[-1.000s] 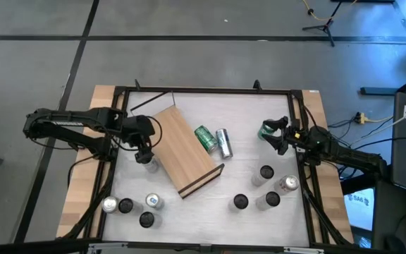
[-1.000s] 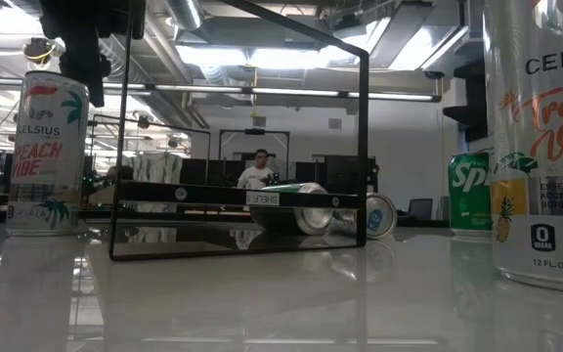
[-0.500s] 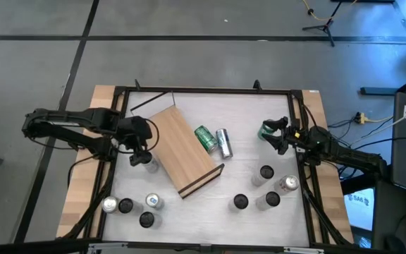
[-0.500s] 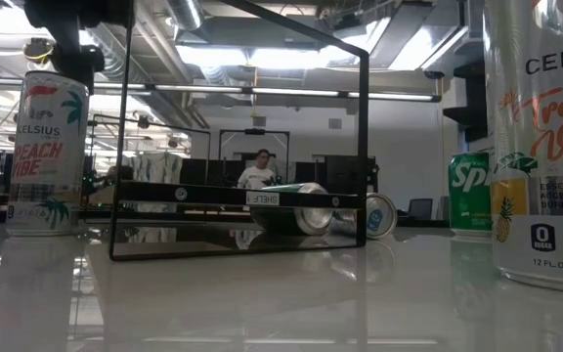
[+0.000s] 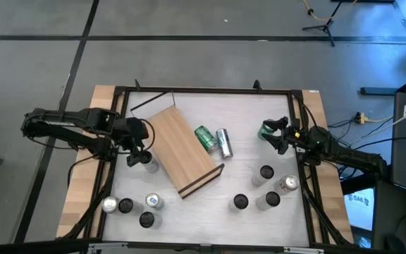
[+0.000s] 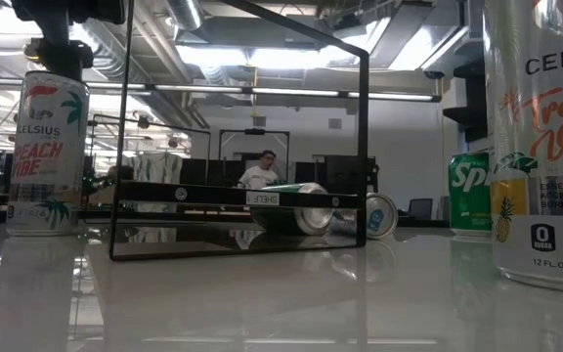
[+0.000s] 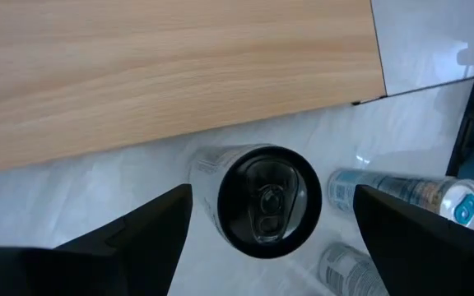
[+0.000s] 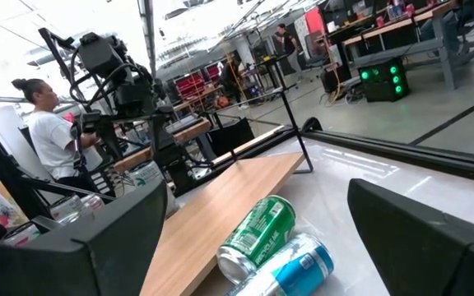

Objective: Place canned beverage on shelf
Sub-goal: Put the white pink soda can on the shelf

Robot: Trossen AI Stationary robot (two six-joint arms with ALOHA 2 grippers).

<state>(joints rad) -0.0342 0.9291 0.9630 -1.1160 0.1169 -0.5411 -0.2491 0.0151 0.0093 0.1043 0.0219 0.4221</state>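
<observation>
On near can (image 6: 49, 152): "CELSIUS PEACH VIBE"

A dark-framed shelf (image 6: 238, 210) sits on the glossy tabletop (image 6: 281, 303); two cans (image 6: 301, 208) lie behind it, upright cans (image 6: 49, 152) flank it.

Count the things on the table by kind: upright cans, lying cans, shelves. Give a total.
Upright cans: 10
Lying cans: 2
Shelf: 1
Total: 13
</observation>
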